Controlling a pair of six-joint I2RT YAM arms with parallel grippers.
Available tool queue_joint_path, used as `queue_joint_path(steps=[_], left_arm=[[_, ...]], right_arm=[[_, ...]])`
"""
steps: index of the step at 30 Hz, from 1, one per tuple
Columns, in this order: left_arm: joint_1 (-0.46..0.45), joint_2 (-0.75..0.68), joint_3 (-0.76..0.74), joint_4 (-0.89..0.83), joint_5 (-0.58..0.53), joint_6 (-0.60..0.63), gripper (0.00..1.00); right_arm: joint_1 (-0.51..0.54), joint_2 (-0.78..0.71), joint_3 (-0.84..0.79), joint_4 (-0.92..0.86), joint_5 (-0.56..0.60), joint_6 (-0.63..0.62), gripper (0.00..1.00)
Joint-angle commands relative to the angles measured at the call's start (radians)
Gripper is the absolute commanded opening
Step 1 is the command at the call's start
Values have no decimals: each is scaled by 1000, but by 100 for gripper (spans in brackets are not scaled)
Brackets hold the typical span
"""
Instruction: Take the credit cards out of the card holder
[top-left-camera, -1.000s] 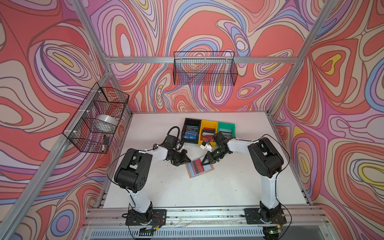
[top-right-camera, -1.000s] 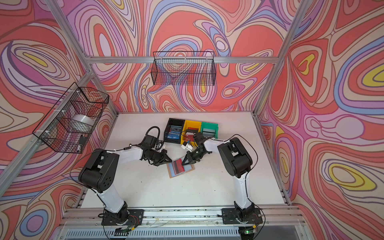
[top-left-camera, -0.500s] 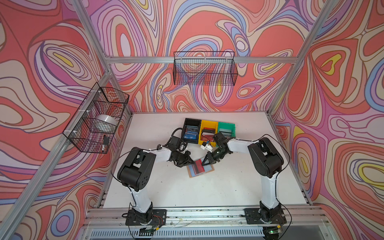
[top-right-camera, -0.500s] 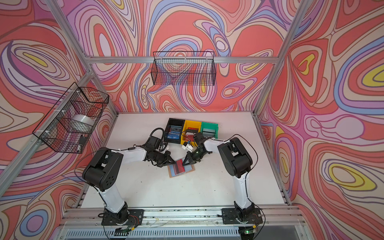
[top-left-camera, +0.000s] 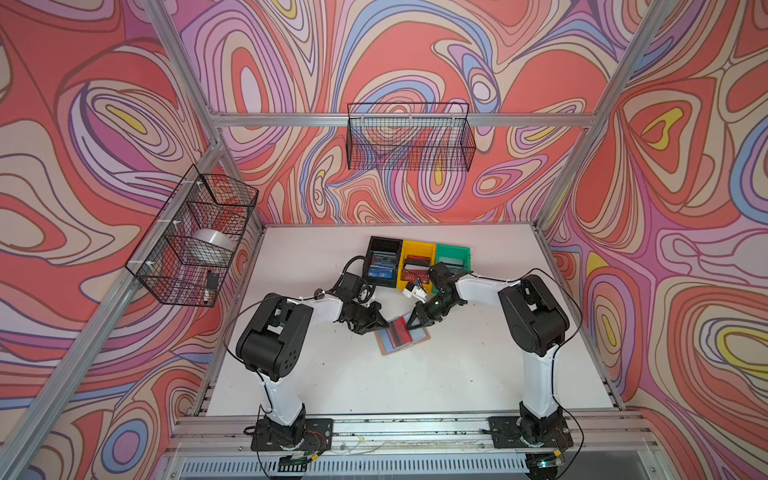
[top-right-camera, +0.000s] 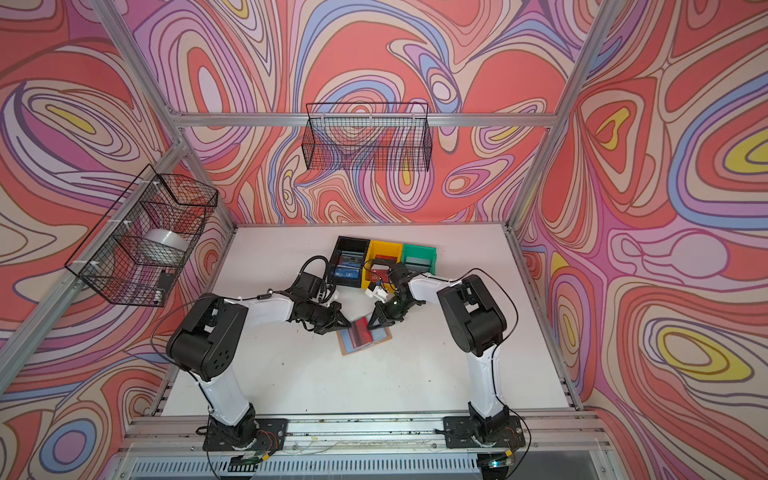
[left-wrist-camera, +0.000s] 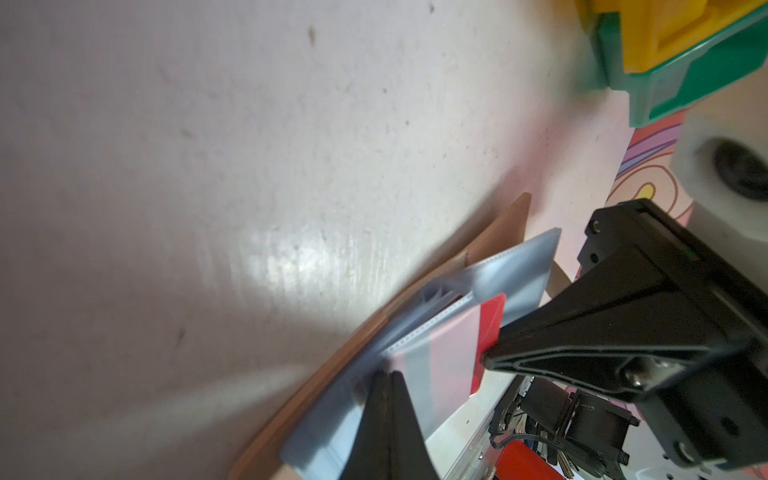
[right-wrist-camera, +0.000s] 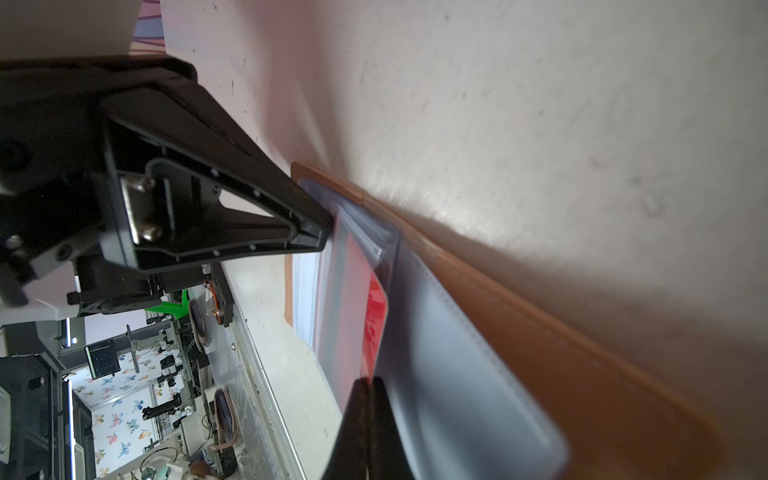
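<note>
Both top views show the card holder (top-left-camera: 388, 345) lying open on the white table (top-left-camera: 332, 374), just in front of 3 bins: a black bin (top-left-camera: 384, 239), a yellow bin (top-left-camera: 417, 244) and a green bin (top-left-camera: 453, 248). A red credit card (top-left-camera: 401, 332) sits in its pale blue sleeve (left-wrist-camera: 519, 266), with 1 edge sticking out. The left gripper (left-wrist-camera: 384, 376) has its fingers clenched together, tips on the sleeve. The right gripper (right-wrist-camera: 368, 380) faces it from the opposite side, fingers likewise clenched, tips at the card's exposed edge. Whether they pinch the card cannot be told.
</note>
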Motion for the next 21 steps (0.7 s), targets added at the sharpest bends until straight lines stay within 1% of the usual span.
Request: queue_joint_path(steps=[1, 8, 15, 21], left_arm=[[7, 38, -8, -46, -47, 18, 0], [7, 54, -17, -19, -40, 7, 0], [7, 67, -19, -15, -38, 16, 0], [8, 65, -21, -16, -39, 20, 0]], right_arm=[[-12, -43, 8, -16, 26, -29, 0], [-13, -57, 6, -15, 32, -31, 0], [-19, -73, 63, -150, 104, -105, 0], [-45, -116, 86, -208, 121, -134, 0]])
